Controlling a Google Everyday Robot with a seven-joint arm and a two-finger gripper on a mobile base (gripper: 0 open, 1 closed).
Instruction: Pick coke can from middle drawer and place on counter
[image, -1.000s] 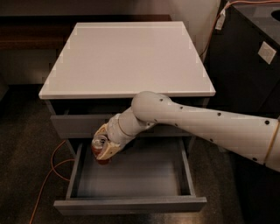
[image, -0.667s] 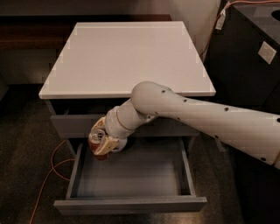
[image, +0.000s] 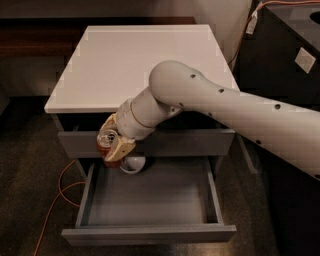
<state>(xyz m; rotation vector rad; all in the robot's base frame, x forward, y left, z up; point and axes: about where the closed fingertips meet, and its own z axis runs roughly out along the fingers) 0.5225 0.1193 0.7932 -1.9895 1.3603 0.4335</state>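
red coke can (image: 104, 141) clamped between fingers of my gripper (image: 113, 143), held in air over back left part of open middle drawer (image: 150, 197), below edge of counter (image: 150, 60). white bowl (image: 133, 164) sits in drawer, just beside gripper. orange cable (image: 61, 182) on floor, left.

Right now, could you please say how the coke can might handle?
Likely stiff: the coke can looks undented in the gripper, shut on it above the middle drawer. Being round, it could roll if tipped on the counter.
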